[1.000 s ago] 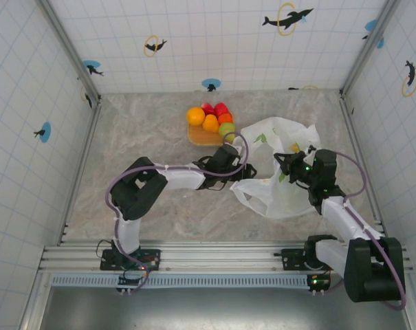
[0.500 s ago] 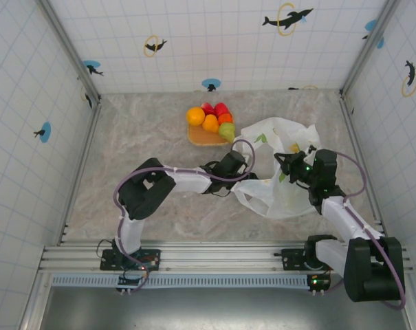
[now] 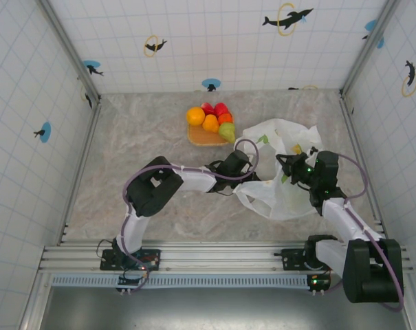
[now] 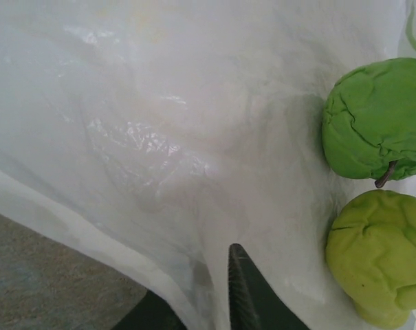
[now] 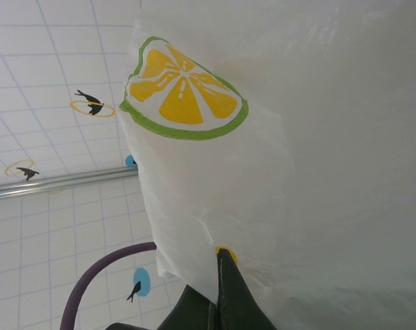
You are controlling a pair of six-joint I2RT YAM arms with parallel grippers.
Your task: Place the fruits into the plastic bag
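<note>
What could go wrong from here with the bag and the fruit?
The right gripper pinches thin bag film and the left gripper is at its other edge; pulling apart could tear it or lose the grip. Two green fruits rest against the film; a tug may roll them off. With both grippers at the bag, neither is free for the fruit pile on the plate.

White arm links (image 3: 194,180), black joints (image 3: 155,192), purple cables (image 3: 249,144).
</note>
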